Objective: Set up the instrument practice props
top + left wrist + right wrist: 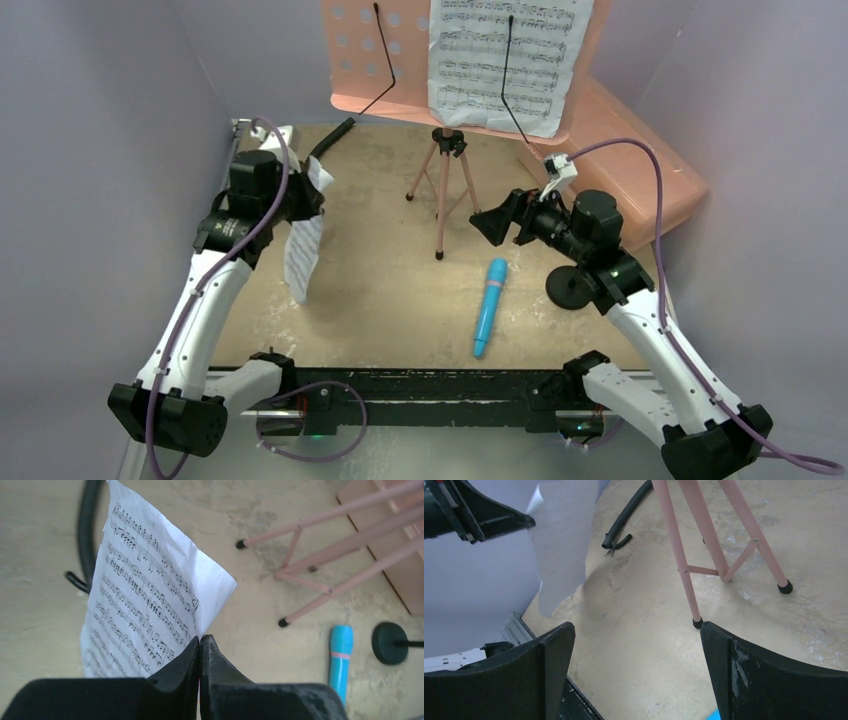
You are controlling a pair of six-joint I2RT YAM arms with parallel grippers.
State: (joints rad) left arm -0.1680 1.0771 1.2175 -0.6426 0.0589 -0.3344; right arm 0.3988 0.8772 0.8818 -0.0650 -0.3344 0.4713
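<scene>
Tan tabletop (380,310) enclosed by grey walls. Left gripper (200,650), jaws closed, pinches one sheet-music page (145,605) at the overhead view's left. Right gripper (638,630), jaws wide and empty, sits right of centre. Pink music stand (440,190), upper centre, bears a second page (500,60). Blue microphone (490,305) lies lower centre, with the black mic stand (572,290) near its right.

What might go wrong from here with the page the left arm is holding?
The left gripper pinches the page at one edge only, so it hangs limp and may slip or crumple against the wire on the stand. The open right gripper sits near the tripod legs; a bump might topple the stand and the second page on it.
</scene>
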